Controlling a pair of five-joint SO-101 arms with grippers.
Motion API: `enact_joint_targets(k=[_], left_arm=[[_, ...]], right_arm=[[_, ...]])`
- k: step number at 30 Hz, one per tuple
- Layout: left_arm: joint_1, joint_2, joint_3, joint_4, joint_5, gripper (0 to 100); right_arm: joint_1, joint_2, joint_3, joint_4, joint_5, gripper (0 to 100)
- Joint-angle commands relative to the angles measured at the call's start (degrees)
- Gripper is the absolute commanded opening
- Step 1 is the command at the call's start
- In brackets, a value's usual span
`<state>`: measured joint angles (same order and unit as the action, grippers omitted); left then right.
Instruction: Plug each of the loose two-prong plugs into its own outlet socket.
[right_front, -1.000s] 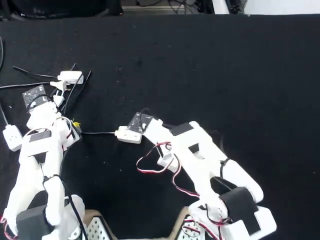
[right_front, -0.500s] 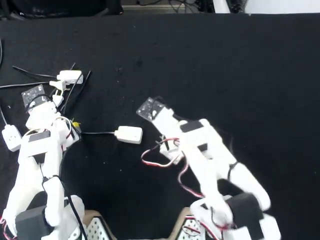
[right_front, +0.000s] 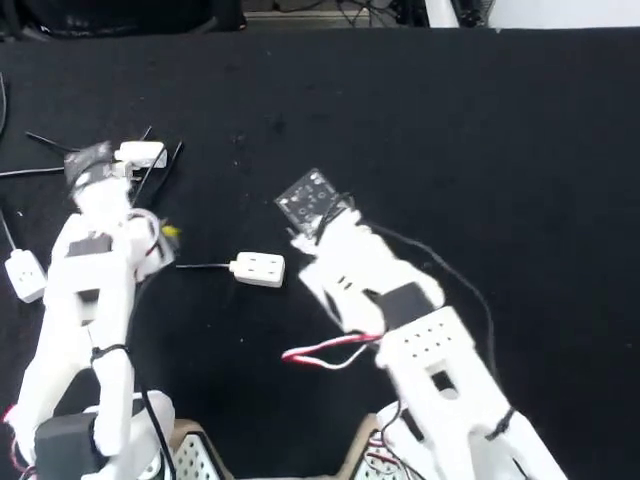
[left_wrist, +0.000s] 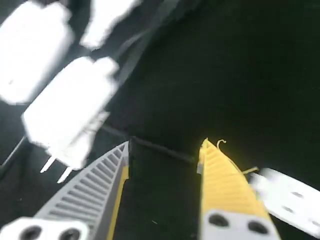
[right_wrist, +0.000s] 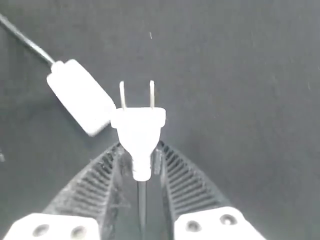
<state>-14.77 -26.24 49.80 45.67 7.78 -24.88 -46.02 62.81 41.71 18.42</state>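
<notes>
My right gripper (right_wrist: 140, 149) is shut on the body of a white two-prong plug (right_wrist: 138, 125), whose prongs point away from the wrist. A white outlet socket (right_wrist: 80, 103) with a black cable lies just beyond and to one side of the prongs. From above, that socket (right_front: 259, 268) lies mid-table and the right gripper (right_front: 310, 200) hovers past it, apart from it. My left gripper (left_wrist: 165, 146) is open over a black cable (left_wrist: 160, 150) that crosses between its fingers. A loose white plug (left_wrist: 70, 120) with bare prongs lies beside the grey finger (left_wrist: 95, 185).
More white plug bodies and black cables (right_front: 140, 153) are bunched at the far left by the left gripper (right_front: 92, 165). Another white socket (right_front: 22, 275) lies at the left edge. A further white socket (left_wrist: 287, 195) sits beside the yellow finger. Black cloth covers the table (right_front: 480, 150).
The right gripper has risen, still near the mid-table socket. The left gripper has moved farther away, up to the bunch of plugs and cables.
</notes>
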Motion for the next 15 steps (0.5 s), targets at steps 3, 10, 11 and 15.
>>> enact_joint_targets(k=[3, 10, 11, 15], left_arm=[[6.37, -2.81, -9.27, 10.11, -0.18, 22], [8.22, -19.60, 8.48, -2.90, 0.26, 22], [9.01, -22.42, 11.21, -4.31, 0.35, 22], [12.44, -33.32, 17.19, -5.45, 2.02, 22]], right_arm=[[-7.12, 5.93, 6.90, -21.54, -6.33, 1.1], [-12.13, 8.13, 11.12, -30.15, -6.51, 1.1], [-13.19, 8.13, 11.12, -30.24, -6.51, 1.1], [-16.35, 8.13, 11.38, -30.15, -6.59, 1.1]])
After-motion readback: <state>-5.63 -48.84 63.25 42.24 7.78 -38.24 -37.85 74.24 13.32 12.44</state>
